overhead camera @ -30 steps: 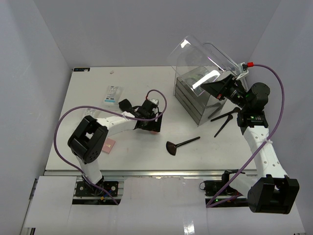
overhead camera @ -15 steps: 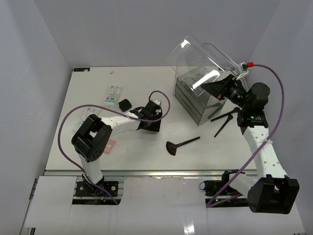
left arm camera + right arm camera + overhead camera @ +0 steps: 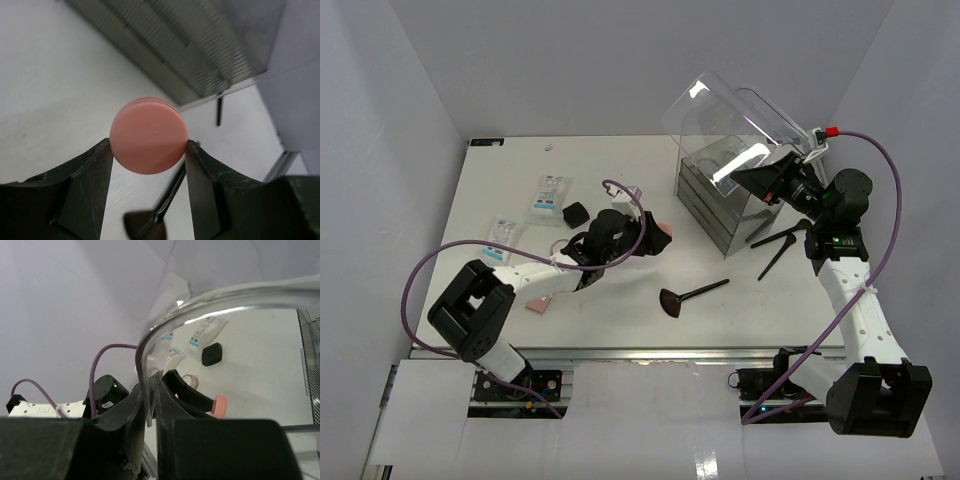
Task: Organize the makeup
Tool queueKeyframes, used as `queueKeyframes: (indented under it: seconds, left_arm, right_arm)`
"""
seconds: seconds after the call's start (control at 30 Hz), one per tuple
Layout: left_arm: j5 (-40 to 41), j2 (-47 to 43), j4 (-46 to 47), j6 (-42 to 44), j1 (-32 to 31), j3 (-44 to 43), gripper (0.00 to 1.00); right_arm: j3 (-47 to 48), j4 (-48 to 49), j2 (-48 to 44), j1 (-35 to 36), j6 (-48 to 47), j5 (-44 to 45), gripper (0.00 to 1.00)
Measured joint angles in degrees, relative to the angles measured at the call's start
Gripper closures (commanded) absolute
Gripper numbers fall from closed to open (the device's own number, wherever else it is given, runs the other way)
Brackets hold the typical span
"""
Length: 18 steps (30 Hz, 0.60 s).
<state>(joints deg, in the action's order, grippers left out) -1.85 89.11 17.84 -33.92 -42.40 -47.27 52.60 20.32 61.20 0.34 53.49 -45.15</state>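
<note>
**Left wrist view: compact gripped, box comes next**

The left hand [image 3: 149,148] clamps the round pink compact [image 3: 148,135] by its rim, clear above the tabletop [image 3: 620,160] and short of the clear box [image 3: 712,200]. The right hand [image 3: 150,407] is pinched shut on the raised lid [image 3: 730,110], holding it open. A good carry keeps the disc level, rises over the box's front wall, and lets go only low inside, since a rim grip can slip. A second ago the left hand sat low on the tabletop with its fingers wider; now it has closed and lifted toward the box. The right arm has not moved.
</note>
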Motion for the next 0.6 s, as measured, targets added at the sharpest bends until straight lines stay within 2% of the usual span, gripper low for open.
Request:
queueKeyframes:
  seconds: [0.07, 0.23, 0.6]
  left_arm:
    - [-1.5, 1.6, 7.8, -1.9, -0.3, -0.9, 0.85]
    - [-3.2, 10.3, 20.2, -3.9, -1.3, -7.8, 0.85]
    - [-3.8, 24.7, 32.8, -2.5, -5.1, -23.7, 0.83]
  right_arm:
    - [0.0, 0.0, 0.0, 0.0, 0.0, 0.0, 0.85]
    - [0.0, 0.0, 0.0, 0.0, 0.1, 0.0, 0.85]
    - [0.0, 0.8, 0.0, 0.0, 1.6, -0.2, 0.85]
